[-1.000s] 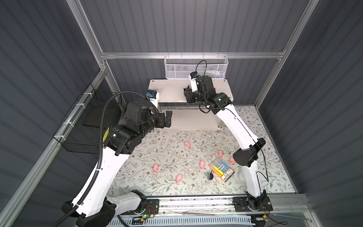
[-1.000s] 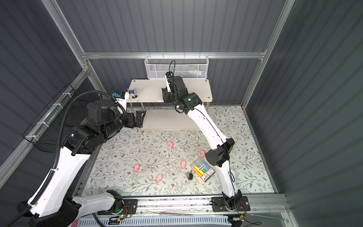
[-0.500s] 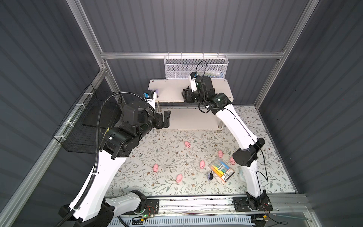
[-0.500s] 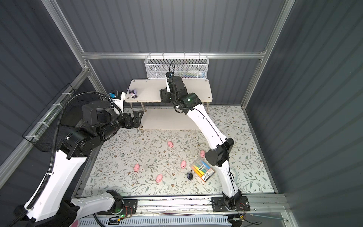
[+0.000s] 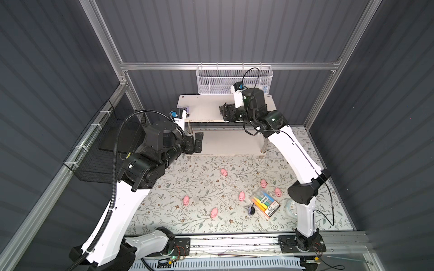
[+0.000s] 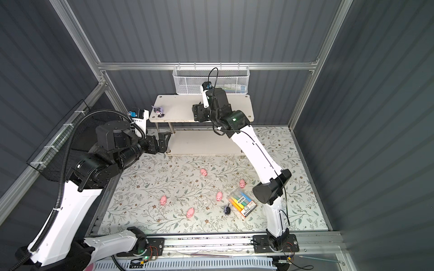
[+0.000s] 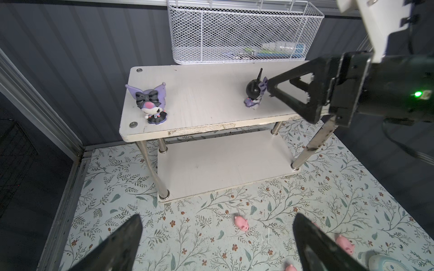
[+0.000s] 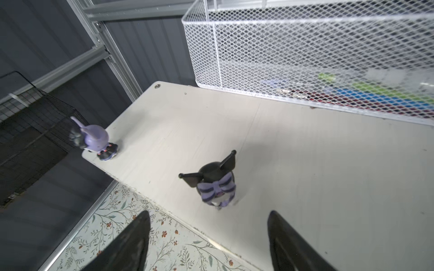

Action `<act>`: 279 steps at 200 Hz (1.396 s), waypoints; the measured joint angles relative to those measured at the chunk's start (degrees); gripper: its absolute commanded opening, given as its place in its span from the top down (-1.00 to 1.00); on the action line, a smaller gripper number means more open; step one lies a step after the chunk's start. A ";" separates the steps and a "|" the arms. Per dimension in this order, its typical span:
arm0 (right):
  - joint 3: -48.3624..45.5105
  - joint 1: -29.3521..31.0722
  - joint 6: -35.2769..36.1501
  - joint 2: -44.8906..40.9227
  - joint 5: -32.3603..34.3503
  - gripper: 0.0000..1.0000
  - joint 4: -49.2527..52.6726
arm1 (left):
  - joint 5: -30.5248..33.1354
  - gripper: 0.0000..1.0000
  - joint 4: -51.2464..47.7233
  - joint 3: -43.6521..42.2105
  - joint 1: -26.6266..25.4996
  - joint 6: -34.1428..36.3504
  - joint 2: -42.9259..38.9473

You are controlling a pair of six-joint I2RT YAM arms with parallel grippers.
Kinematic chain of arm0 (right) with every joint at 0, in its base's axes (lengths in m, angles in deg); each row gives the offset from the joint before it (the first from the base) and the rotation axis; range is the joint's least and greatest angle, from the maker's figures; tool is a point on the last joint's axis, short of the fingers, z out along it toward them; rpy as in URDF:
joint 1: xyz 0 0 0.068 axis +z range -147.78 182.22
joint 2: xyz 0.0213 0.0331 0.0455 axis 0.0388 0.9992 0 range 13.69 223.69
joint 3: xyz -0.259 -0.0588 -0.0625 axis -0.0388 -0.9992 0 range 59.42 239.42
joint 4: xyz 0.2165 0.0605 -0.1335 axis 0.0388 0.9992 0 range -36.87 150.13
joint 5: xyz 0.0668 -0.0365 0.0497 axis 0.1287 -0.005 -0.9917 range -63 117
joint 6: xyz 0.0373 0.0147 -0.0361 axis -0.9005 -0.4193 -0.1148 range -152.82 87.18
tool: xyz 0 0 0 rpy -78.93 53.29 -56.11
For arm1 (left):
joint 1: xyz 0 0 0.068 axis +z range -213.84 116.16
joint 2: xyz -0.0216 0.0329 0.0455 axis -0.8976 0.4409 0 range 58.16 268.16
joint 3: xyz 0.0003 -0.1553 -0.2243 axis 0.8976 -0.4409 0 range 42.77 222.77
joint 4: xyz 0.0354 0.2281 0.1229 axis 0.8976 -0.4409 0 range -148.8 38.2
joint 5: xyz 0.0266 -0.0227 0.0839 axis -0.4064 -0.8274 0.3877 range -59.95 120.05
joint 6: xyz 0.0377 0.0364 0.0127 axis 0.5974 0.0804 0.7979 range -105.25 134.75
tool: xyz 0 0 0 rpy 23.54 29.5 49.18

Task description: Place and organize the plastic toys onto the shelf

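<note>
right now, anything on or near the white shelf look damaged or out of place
The white two-tier shelf has a chipped, ragged front edge on its top board. The purple-eared figurine and the black-eared figurine stand upright on it, but a third dark figurine is on the floral mat beside the pack of coloured markers.

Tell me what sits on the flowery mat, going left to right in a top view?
pink pig → pink pig → pink pig → pink pig → small dark figurine → pink pig → pink pig → pale-blue clock. The marker pack overlaps several, so I skip it.
</note>
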 measured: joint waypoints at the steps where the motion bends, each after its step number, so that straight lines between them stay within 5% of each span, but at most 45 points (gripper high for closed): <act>1: -0.13 0.00 -0.04 -0.15 -0.04 -0.47 -0.02 | 0.00 -0.99 0.00 0.00 0.00 0.00 -0.02; 40: -10.14 0.00 -1.20 -9.49 -0.55 0.22 -2.27 | -1.07 -0.99 -0.02 0.00 0.00 -0.76 -0.11; 69: -17.70 -0.04 -2.05 -15.13 -0.81 0.55 -3.74 | -3.02 -0.99 0.00 0.00 0.00 -2.16 0.55; 157: -24.09 -0.92 -5.03 -14.08 -6.73 0.51 -5.49 | -3.98 -0.99 -0.46 -3.28 0.00 -4.63 0.13; 279: -13.38 -1.92 -5.70 -2.36 -9.05 0.45 -5.60 | 0.79 -0.99 -1.66 -3.54 0.00 -4.15 -0.98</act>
